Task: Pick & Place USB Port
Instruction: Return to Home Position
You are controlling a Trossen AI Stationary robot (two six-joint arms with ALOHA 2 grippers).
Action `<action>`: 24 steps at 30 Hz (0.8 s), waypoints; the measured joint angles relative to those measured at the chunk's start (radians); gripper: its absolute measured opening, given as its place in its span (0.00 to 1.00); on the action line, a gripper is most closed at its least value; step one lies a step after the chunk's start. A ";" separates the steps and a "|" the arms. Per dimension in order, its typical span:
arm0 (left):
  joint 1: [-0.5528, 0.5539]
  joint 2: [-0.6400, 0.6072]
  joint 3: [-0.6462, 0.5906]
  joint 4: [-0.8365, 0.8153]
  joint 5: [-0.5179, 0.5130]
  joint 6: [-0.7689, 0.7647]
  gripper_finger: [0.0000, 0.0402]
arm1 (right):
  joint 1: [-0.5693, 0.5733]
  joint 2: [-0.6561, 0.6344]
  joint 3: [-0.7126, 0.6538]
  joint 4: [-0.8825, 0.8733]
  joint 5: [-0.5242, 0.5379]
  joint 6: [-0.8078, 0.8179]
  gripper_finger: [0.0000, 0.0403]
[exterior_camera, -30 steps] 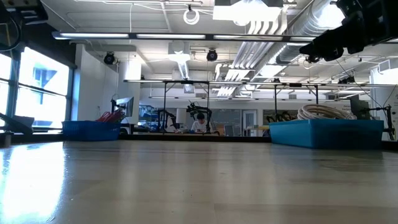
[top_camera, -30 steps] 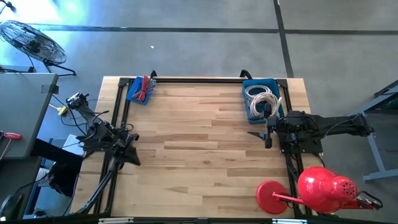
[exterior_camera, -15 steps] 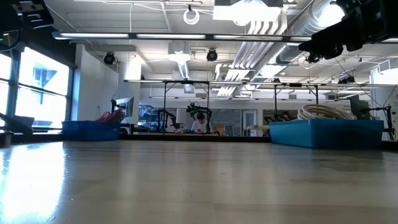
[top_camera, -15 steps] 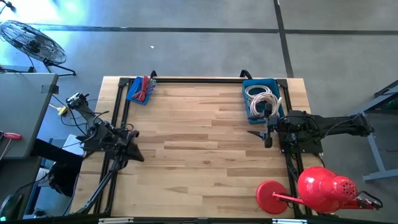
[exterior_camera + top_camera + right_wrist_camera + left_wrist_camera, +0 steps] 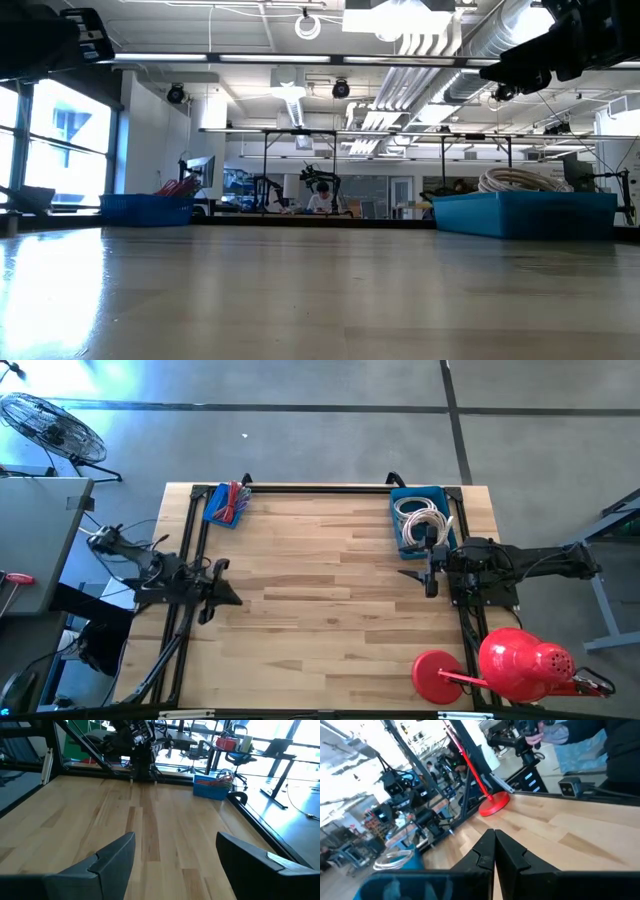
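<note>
Smooth, faintly glossy wood table point(image 5: 320, 595); left bin point(image 5: 214, 510) and right bin point(image 5: 418, 491) blue plastic; fingers point(image 5: 112, 857) matt black.

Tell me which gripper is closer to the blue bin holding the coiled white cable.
Right. The right gripper sits just beside that blue bin; the left gripper is across the table, by its left edge.

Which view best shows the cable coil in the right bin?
High view: looks down into the right bin, cable coil mostly visible. Low view shows only its top; left wrist a blurred loop; right wrist none.
</note>
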 joint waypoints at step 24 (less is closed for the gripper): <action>0.235 0.000 0.000 -0.008 0.177 -0.120 0.00 | -0.070 -0.085 0.000 0.007 -0.150 -0.018 0.67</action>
